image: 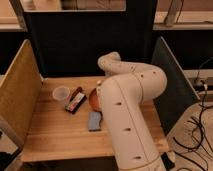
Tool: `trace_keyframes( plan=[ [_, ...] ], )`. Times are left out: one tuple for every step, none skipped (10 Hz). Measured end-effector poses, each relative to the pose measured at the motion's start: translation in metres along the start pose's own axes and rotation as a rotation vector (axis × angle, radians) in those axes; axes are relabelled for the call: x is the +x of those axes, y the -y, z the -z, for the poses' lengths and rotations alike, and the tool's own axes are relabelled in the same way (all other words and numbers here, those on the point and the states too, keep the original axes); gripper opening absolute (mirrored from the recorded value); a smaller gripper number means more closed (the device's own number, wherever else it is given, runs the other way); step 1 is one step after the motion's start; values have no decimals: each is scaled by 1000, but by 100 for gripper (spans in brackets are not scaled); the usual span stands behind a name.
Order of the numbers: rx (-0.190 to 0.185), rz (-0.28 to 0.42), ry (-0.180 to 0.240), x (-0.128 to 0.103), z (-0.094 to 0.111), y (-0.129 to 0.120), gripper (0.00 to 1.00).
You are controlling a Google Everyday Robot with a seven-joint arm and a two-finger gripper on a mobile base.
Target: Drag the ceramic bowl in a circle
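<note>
A wooden table stands in warm, dim light, fenced by a tan side panel on the left, a dark screen along the far edge and a grey panel on the right. Black cables trail over the pale floor at the near right. A light ledge runs across the far wall. The gripper is hidden behind the arm over the table's middle.
</note>
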Motion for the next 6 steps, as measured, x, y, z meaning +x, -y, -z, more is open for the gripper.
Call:
trace_keyframes(
  plan=[
    [14, -44, -2, 3, -1, 15, 0],
    [24, -73, -2, 3, -2, 25, 0],
    [33, -119, 2, -2, -4, 40, 0],
    [34, -141, 8, -8, -3, 47, 0],
    [32, -161, 16, -16, -3, 52, 0],
    [26, -164, 24, -28, -2, 50, 0]
  ],
)
